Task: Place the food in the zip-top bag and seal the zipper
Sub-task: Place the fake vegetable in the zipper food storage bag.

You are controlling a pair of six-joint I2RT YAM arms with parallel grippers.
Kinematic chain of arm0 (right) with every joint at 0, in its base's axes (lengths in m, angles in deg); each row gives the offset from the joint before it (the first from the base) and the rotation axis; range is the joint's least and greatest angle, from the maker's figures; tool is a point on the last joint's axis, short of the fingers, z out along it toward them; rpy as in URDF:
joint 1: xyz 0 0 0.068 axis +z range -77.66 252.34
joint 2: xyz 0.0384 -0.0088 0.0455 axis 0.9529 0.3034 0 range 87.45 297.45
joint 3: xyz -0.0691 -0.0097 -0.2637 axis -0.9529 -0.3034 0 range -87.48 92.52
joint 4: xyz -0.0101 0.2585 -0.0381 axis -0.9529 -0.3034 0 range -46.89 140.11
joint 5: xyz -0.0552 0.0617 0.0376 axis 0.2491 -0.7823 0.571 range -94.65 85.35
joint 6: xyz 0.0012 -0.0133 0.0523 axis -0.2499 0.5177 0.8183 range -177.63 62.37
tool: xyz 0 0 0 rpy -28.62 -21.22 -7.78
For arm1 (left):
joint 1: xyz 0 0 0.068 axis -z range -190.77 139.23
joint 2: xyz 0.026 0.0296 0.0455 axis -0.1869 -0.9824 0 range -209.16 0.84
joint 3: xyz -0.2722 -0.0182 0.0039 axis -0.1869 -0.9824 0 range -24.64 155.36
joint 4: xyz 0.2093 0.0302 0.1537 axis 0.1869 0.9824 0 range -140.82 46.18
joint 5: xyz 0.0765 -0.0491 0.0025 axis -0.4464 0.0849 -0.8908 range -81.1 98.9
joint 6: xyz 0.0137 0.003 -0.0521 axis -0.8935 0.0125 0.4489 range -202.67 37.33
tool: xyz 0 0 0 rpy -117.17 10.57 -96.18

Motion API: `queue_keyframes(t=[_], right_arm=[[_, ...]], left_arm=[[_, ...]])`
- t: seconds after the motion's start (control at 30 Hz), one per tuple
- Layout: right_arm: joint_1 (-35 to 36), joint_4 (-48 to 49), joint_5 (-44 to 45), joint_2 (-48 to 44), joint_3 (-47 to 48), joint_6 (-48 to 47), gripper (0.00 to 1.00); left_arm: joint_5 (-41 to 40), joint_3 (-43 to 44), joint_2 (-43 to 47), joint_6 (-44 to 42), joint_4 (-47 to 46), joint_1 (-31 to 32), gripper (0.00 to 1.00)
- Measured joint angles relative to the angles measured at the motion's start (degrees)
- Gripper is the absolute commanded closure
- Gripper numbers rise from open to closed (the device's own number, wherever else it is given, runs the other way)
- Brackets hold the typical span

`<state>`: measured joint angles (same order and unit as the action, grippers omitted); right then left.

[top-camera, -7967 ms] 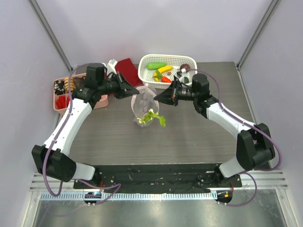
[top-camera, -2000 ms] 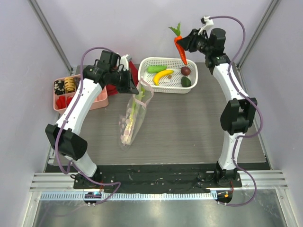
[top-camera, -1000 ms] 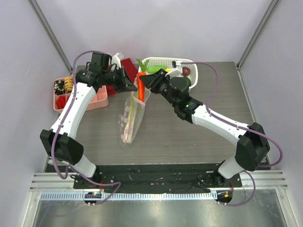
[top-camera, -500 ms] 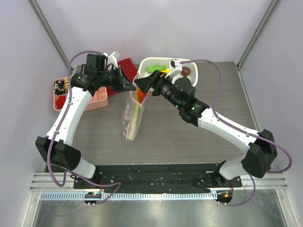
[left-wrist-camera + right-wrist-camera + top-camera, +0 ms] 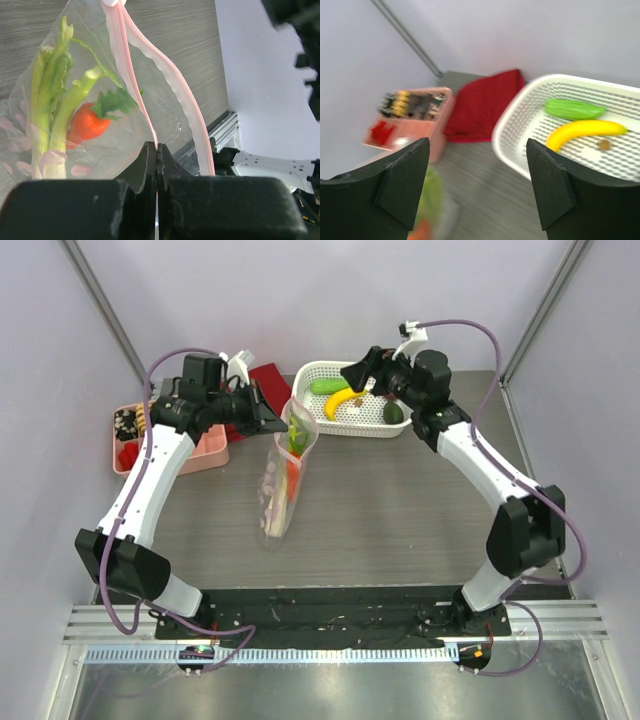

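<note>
Loading step: the left gripper (image 5: 157, 150), fingers clamped on the bag (image 5: 283, 485) rim, holds its mouth open, leek (image 5: 47, 115) inside. The right gripper (image 5: 477, 186), fingers wide and empty, hovers by the basket (image 5: 400, 430); its next move is likely grasping the small dark item at the basket's right end.

The worktop (image 5: 400, 510) is a dark grey board with a wood grain. Pale lilac walls (image 5: 300, 300) close it on three sides, and a slanted metal post (image 5: 107, 310) stands in each far corner. At the near edge lie a black plate (image 5: 330, 602) and a silver rail (image 5: 330, 652). The light is soft and even.
</note>
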<state>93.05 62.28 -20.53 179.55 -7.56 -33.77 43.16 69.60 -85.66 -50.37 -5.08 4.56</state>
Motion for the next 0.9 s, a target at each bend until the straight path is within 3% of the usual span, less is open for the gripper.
queue_keyframes(t=[0.47, 0.9], right_arm=[[-8.35, -21.35, 8.33, 33.7, 23.91, -22.36, 0.31], [-9.57, -30.91, 11.76, 37.57, 28.2, -28.81, 0.34]], left_arm=[[0.33, -2.08, 0.13, -0.52, -0.57, -0.11, 1.0], [1.31, -3.19, 0.26, -0.98, -1.27, -1.14, 1.0]])
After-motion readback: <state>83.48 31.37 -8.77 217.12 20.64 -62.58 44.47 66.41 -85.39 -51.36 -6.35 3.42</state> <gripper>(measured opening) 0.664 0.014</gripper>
